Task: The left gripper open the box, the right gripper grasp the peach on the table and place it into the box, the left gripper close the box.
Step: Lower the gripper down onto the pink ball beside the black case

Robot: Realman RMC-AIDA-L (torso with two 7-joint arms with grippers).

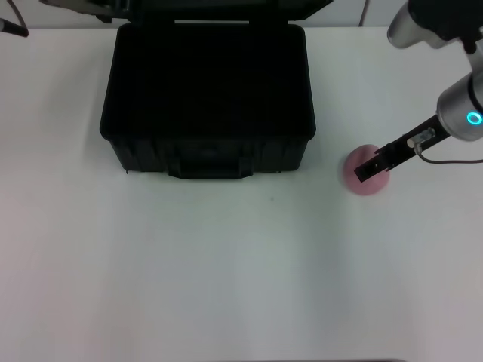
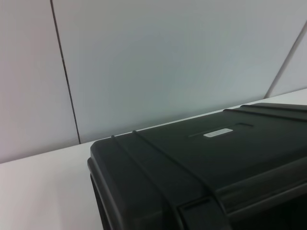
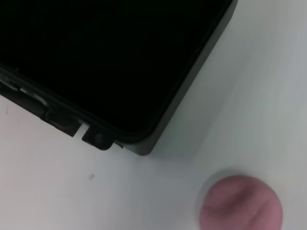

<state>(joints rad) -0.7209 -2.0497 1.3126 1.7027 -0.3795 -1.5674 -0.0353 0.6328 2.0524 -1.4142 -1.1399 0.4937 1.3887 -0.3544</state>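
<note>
The black box (image 1: 207, 98) stands open at the back middle of the white table (image 1: 226, 271), its dark inside bare. Its lid (image 2: 201, 158), with a small white label (image 2: 218, 132), fills the lower right of the left wrist view, seen in front of the wall. Of the left gripper's arm, only a dark sliver (image 1: 79, 4) shows, at the head view's top edge at the raised lid's left end. The pink peach (image 1: 365, 175) lies on the table right of the box. My right gripper (image 1: 367, 170) hangs right over the peach's top. The peach (image 3: 241, 203) also shows in the right wrist view, near the box's front corner (image 3: 144, 143).
The box's front handle and latches (image 1: 210, 167) face me. A thin black rod (image 1: 13, 29) pokes in at the far left edge. White tabletop stretches in front of the box and around the peach.
</note>
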